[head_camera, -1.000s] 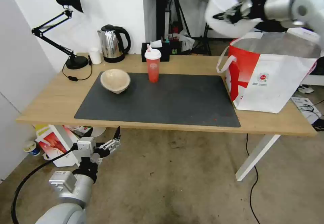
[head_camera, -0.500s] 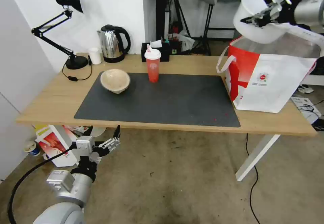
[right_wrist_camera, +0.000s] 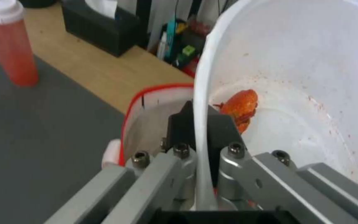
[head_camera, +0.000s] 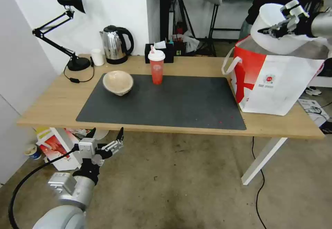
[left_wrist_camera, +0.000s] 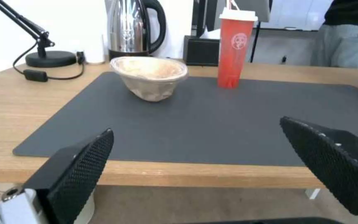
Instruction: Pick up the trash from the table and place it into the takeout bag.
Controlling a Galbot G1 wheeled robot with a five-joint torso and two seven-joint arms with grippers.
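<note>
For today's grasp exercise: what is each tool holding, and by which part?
The right tool pinches the white plastic bowl by its rim, above the takeout bag. The left tool, open below the table edge, holds nothing.

Black desk lamp [head_camera: 71, 1], steel kettle [head_camera: 116, 44], small white cup [head_camera: 97, 56], black box [head_camera: 166, 51]

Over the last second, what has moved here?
The right gripper, shut on the large white plastic bowl, carried it rightward and down to the white-and-red takeout bag. The red lidded cup, beige pulp bowl and left gripper stayed put.
</note>
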